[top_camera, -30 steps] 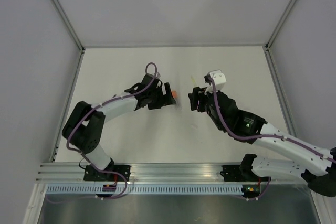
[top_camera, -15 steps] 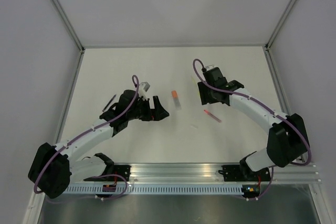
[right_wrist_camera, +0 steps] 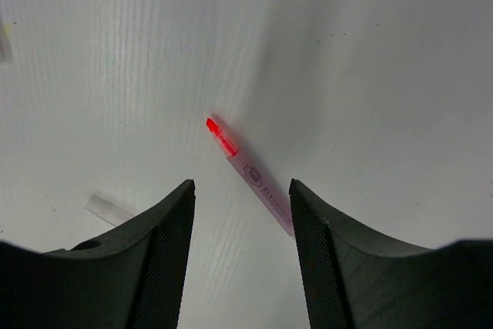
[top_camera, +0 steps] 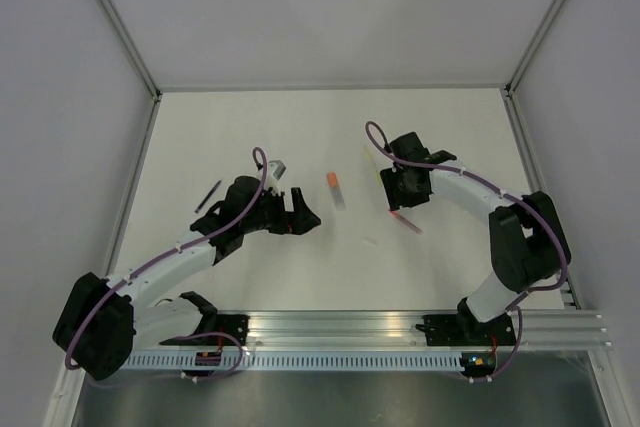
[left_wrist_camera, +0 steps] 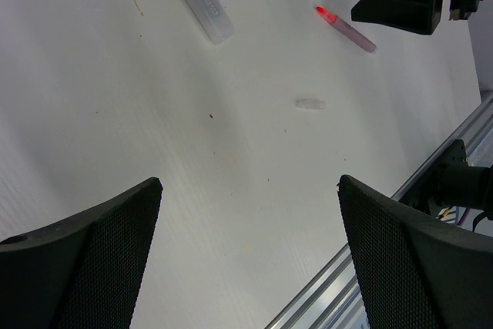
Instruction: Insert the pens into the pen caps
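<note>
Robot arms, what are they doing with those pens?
Nothing is being held right now. Both tools are open and empty. The right tool hovers just above a red-tipped pen lying on the table, probably getting ready to grab it. The left tool hangs over bare table, with a tiny clear cap lying ahead of it. A whitish pen with an orange end lies between the arms.

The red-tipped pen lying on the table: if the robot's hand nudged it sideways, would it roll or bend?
The red-tipped pen looks round and slim and lies flat, so a sideways nudge would probably roll it. Its straight, translucent plastic barrel suggests it is stiff and light, so it is unlikely to bend.
</note>
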Available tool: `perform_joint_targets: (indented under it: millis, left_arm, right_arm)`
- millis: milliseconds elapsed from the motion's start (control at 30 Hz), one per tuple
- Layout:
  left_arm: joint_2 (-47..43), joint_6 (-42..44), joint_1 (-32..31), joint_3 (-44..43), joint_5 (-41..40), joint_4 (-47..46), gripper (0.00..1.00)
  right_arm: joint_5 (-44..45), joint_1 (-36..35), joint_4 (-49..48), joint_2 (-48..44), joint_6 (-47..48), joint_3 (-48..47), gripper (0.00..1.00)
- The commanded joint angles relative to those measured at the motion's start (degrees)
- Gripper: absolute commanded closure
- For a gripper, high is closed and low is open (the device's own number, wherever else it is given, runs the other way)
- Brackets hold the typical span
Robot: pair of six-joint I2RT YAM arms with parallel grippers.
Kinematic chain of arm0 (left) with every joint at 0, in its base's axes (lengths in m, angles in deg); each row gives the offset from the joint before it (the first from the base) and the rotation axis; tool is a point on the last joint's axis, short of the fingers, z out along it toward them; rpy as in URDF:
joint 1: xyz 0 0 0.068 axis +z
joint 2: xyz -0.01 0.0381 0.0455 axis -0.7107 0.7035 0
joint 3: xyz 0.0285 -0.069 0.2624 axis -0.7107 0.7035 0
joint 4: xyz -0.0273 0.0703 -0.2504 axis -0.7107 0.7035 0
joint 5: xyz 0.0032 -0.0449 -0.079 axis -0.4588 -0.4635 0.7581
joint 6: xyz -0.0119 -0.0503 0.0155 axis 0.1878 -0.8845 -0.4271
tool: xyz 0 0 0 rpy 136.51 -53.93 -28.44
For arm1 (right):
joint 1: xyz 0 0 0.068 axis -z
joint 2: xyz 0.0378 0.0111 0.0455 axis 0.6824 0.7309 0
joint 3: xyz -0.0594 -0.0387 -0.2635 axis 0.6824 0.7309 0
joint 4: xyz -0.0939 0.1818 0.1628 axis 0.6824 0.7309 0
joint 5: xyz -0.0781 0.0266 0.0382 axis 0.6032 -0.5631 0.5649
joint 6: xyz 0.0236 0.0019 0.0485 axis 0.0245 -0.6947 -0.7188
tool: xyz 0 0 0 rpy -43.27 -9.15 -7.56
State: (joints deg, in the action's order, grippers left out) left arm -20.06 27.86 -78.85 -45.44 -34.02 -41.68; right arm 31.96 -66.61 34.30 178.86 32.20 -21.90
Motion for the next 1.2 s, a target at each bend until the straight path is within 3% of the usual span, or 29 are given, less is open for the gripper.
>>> perform_joint_targets:
  millis: [0,300,600,700,833,933,1167]
  left_arm:
    - [-1.06,2.08,0.07,0.48,-1.18,-2.36,0.01]
    - [-1.93,2.44,0.08,0.3,-3.73,-1.21,0.01]
    - [-5.01,2.44,0.08,1.27,-6.19,-1.21,0.01]
    - [-6.33,2.44,0.08,1.88,-6.98,-1.21,0.01]
    - [-7.3,2.17,0.08,2.41,-7.08,-1.3,0.01]
    - [-7.12,1.91,0.08,2.76,-4.79,-2.35,0.01]
    - [-5.54,-0.2,0.08,1.71,-0.4,-3.15,0.04]
  right_arm:
    - [-0.52,0.02,0.77,2.28,0.76,0.56,0.42]
    - [2.64,0.02,2.18,6.15,0.14,1.44,0.47]
    - [0.8,0.02,2.71,9.49,-0.12,1.71,0.62]
    - [0.09,0.02,2.01,9.84,-0.65,1.79,0.69]
    - [-1.75,0.02,0.07,9.31,-1.35,2.58,0.9]
    - [-2.37,-0.07,-1.6,8.44,-2.14,3.11,1.0]
    - [-2.28,-1.47,-7.39,2.29,-5.48,5.31,1.0]
